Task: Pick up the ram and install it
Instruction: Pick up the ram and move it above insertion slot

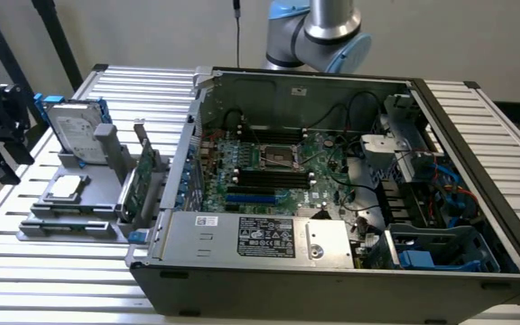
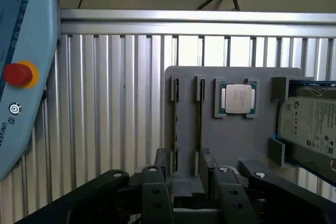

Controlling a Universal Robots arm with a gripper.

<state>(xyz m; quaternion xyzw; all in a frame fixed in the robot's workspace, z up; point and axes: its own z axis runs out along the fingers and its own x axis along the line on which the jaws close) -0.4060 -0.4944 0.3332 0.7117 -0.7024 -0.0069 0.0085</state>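
**Open gripper over the gray holder**

The gripper (image 2: 184, 167) hangs over the gray holder (image 2: 236, 137), its two fingers apart and holding nothing. The ram (image 2: 200, 124) looks like the thin dark strip standing in a holder slot, just beside the fingers. A square chip (image 2: 237, 98) sits on the holder too.

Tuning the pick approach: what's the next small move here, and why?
Probably lower straight toward the ram, the thin edge standing in the gray holder. The gripper is open, roughly lined up with it, and holds nothing.
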